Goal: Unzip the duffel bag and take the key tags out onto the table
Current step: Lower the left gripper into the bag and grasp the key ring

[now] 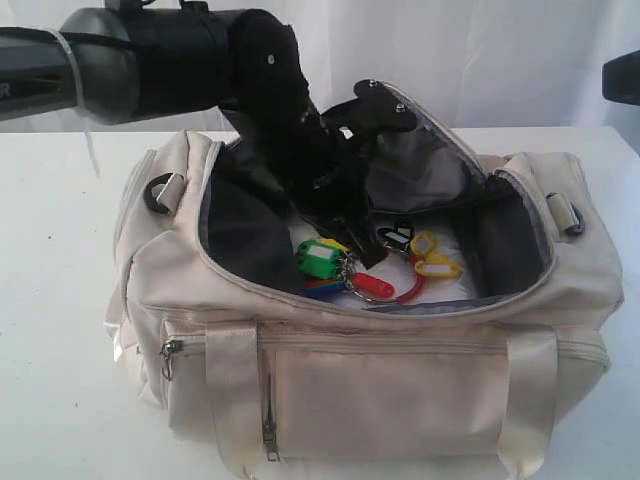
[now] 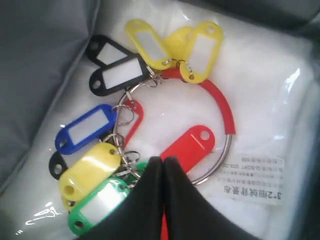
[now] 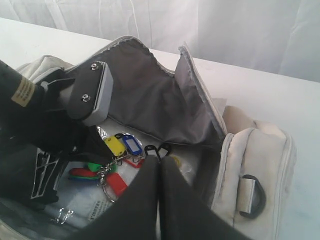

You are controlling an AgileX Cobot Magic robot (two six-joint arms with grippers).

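Wide white table filling the exterior view, with the cream duffel bag at centre, top unzipped and gaping, dark grey lining on show. Left arm entering from the upper left and reaching down into the opening. Left gripper low inside the bag, jaws clenched tip to tip right against the key tags; cannot tell whether a ring or tag is pinched. Right gripper clenched too, empty, held up clear of the bag. Key tags inside the bag, centre of the opening, lying on a white plastic-wrapped pad: red, blue, green, yellow and black tags on a part-red metal ring. Small printed label just beside the ring.
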